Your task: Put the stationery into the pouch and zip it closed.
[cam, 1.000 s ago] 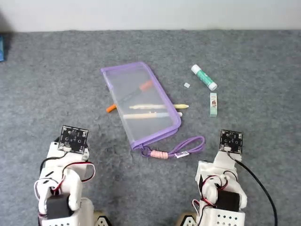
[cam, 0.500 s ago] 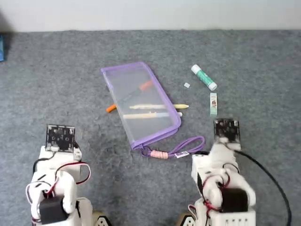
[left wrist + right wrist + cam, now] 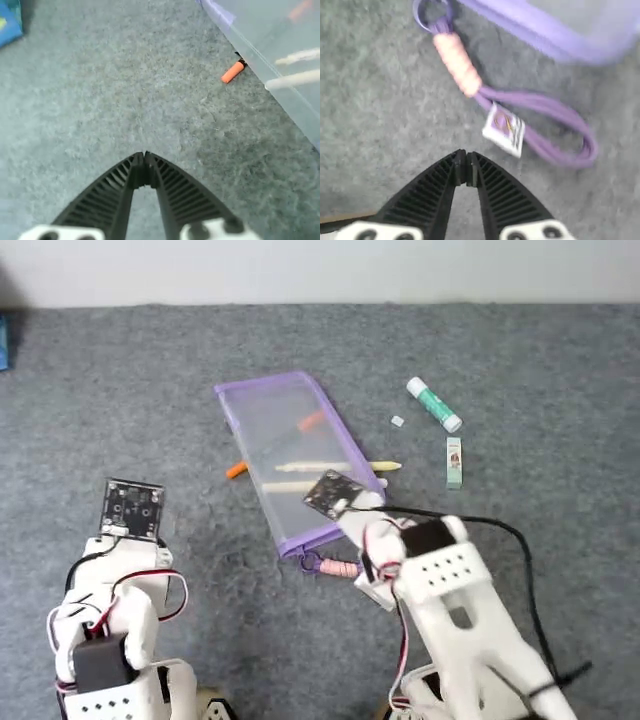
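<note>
Pouch (image 3: 300, 455): flat, pens (image 3: 388, 466) seemingly half inside, glue stick (image 3: 433, 404) well apart. Right gripper (image 3: 465, 170): jaws pressed together, empty, hovering by wrist strap (image 3: 545, 130), probably to pin pouch. Left gripper (image 3: 145, 165): likewise closed, empty.

— What does everything sit on?
— A grey mat (image 3: 120, 420), felt-like and mottled, spread flat from side to side.
— And past the mat?
— Along the mat's far edge runs a pale wall (image 3: 320, 270), plain and evenly lit.
— Anything else?
— A blue thing (image 3: 3, 340) at the mat's far left edge, cut off; I cannot tell what it is
</note>
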`<act>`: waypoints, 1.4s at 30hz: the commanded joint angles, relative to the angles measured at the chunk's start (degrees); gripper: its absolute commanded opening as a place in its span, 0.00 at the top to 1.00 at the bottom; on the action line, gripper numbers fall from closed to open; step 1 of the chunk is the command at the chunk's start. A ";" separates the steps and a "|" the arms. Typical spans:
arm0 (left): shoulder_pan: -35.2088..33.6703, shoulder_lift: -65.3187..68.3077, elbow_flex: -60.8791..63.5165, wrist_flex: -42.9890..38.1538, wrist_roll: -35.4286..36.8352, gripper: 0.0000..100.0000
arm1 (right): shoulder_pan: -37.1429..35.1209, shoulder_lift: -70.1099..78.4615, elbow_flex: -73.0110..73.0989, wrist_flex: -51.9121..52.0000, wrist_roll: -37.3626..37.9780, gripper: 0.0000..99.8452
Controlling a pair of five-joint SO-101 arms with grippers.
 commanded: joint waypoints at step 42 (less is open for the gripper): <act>-12.75 0.70 0.40 -0.53 -6.86 0.84 | -11.30 39.96 -28.84 -5.23 8.00 0.99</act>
